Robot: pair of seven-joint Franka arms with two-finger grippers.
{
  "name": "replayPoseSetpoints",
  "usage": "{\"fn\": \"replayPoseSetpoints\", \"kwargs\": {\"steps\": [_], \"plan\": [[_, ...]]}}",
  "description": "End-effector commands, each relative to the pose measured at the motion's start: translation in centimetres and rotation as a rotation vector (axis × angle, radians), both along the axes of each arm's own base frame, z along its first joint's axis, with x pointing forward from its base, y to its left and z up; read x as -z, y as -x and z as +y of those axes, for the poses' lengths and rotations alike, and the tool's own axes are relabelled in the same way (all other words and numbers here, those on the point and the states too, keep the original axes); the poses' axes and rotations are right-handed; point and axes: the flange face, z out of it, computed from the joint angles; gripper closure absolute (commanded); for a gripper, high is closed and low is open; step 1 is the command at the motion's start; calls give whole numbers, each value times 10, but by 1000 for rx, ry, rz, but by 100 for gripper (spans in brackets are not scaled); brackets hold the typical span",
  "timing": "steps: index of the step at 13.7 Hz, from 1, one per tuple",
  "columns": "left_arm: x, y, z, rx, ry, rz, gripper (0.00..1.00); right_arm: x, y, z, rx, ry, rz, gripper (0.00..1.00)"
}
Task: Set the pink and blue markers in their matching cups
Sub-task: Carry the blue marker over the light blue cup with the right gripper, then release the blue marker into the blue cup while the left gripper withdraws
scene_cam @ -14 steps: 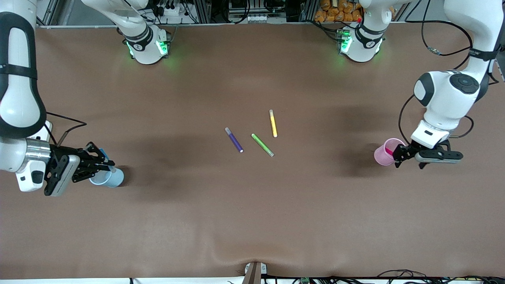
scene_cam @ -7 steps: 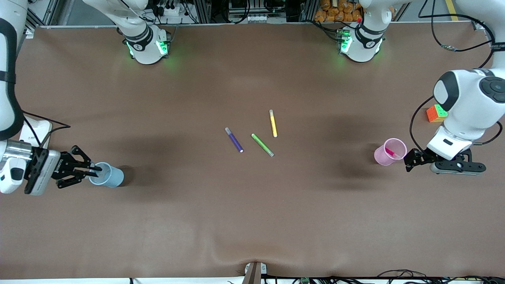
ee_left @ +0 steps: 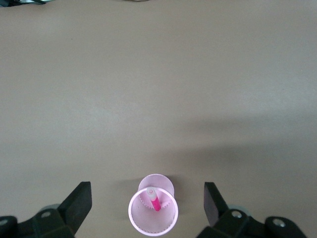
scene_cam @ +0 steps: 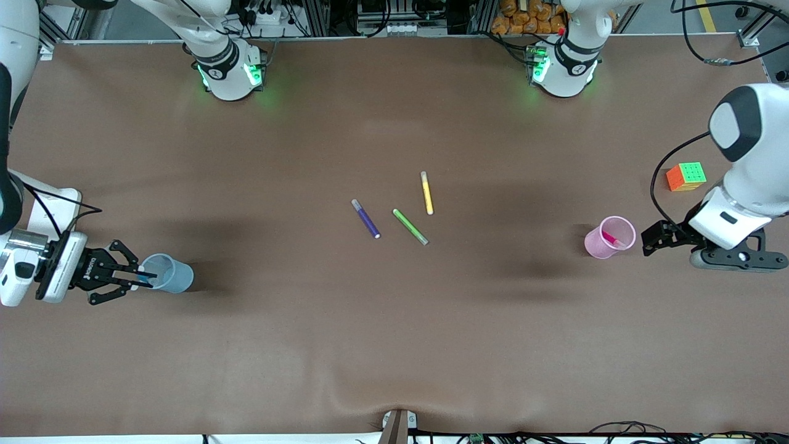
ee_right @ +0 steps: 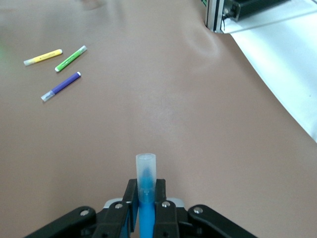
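altogether five markers, two cups

I see three markers mid-worktop, one cup toward the right arm's end, another cup toward the left's.

Brown table bearing a purple marker, green marker, yellow marker, pink cup, blue cup and puzzle cube.

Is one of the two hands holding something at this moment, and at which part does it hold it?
The right hand holds the blue marker, clamped just below its pale capped end, beside the light blue cup. The left hand is open and holds nothing.
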Motion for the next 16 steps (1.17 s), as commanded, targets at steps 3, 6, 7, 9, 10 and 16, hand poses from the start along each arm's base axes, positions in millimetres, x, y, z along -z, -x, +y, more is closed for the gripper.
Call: {"fn": "replayPoseSetpoints", "kwargs": {"steps": [3,6,7,9,10,16], "plan": [[-76,7,4,-34,24,46,0,27,10,-22,-99,-110,-47,100],[-127,14,5,-35,25,71,0,35,13,-25,-132,-140,-76,100],[-137,20,4,-35,24,95,0,41,14,-25,-147,-163,-77,100],[-143,28,6,-35,13,134,0,52,16,-29,-156,-178,-71,100],[-143,32,6,-36,9,160,0,54,17,-30,-162,-181,-76,100],[-174,61,-6,-31,2,190,0,81,21,-40,-165,-193,-69,100]]}}
